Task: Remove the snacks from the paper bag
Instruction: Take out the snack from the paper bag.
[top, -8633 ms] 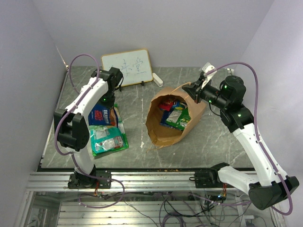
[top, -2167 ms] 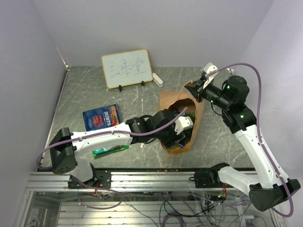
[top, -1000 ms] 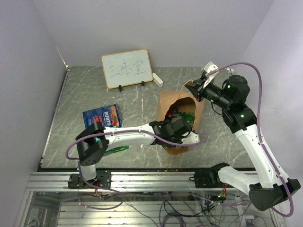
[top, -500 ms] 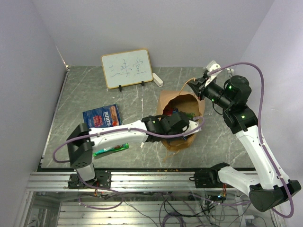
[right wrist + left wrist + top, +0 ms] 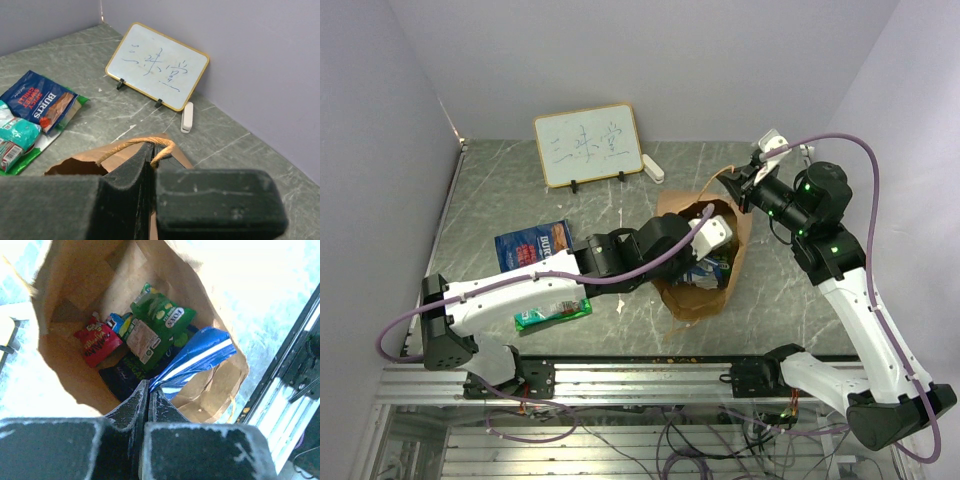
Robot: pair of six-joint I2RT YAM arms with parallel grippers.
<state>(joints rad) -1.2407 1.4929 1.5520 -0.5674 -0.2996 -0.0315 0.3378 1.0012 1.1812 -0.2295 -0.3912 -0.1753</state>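
Differs from half a second ago in the left gripper [image 5: 148,393]: then sunk low in the mouth of the paper bag [image 5: 686,300], now lifted towards its rim, wrist tipped up. Differs from a second ago in the jaws as well: then apart, now pressed together. Shows them, through the left wrist camera, clamped on the near corner of a blue snack packet [image 5: 196,359] with white stripes, which stretches up and to the right from the tips. Leaves the other snacks at the bottom of the bag, beyond the jaws: a green packet [image 5: 157,322] straight ahead, a red packet [image 5: 97,342] ahead and to the left, a dark packet [image 5: 122,376] underneath, closest to the tips. Finds the right gripper [image 5: 151,151] much where it was, jaws closed on the bag's twisted paper handle [image 5: 127,146].

Reads roughly "FOXS" in white on the green packet; cannot make out the print on the red packet. Reads "BURTS" on the blue BURTS packet [image 5: 40,100], flat on the table [image 5: 100,50] well to the left of the right jaws, with a teal-and-green packet [image 5: 15,140] touching its near edge. Shows handwritten characters, roughly "三味堂", on the white framed board [image 5: 159,66] straight ahead of the right jaws, and a small white block [image 5: 187,117] at its foot.
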